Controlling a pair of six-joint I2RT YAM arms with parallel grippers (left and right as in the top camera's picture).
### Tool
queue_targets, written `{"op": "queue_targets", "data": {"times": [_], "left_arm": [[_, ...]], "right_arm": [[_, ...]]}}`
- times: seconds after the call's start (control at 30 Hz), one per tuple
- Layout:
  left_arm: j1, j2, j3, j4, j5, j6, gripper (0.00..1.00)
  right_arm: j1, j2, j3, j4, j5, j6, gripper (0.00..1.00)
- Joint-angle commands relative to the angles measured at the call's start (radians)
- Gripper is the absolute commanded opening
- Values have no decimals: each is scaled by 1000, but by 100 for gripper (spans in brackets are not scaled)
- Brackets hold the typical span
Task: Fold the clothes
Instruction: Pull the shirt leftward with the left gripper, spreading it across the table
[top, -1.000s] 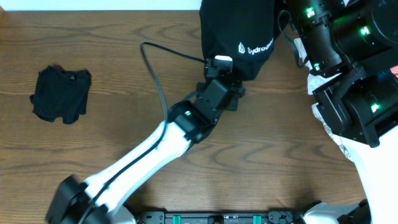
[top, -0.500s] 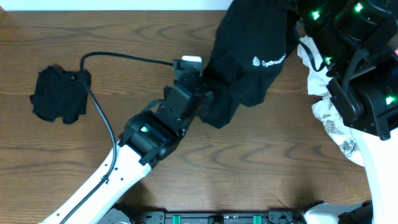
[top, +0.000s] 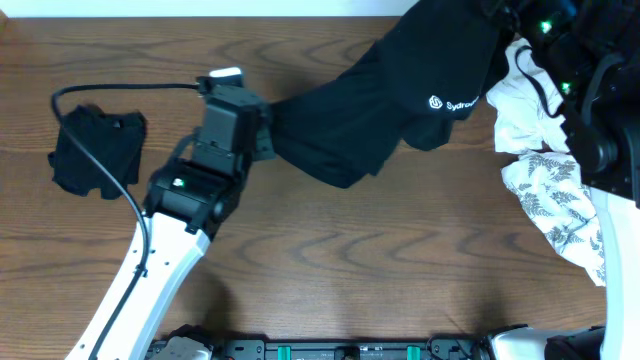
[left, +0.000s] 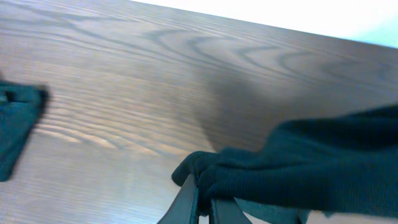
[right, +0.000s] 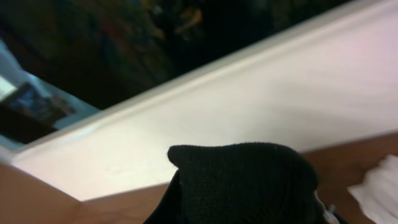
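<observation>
The black logo-printed shirt (top: 400, 100) hangs stretched over the brown wooden table (top: 350, 260). The left gripper (left: 204, 198) pinches its edge. It should go down flat under even tension. Only the overhead view shows the span. In the right wrist view bunched cloth hides the right gripper, but its jaws are shut on the cloth.

Black shirt (top: 350, 120); white leaf-print cloth (top: 545, 185)

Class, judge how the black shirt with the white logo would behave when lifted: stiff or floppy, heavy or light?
Probably floppy: the black shirt sags and creases where it hangs from the left gripper. Likely light, since a small pinch of cloth carries it.
</observation>
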Motion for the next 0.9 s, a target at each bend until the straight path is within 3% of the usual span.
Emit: {"op": "queue_targets", "data": {"times": [0.0,0.53,0.87], "left_arm": [[67,-38,14,1,-12,42,6],[225,-190,14,48,34,83,6],[227,-291,14,-58,34,134,6]], "right_arm": [[-53,-24,25,-33,-15,-17,1],[-159,-23,25,-282,-55,10,1],[-158,-60,25,-442,-107,22,1]]}}
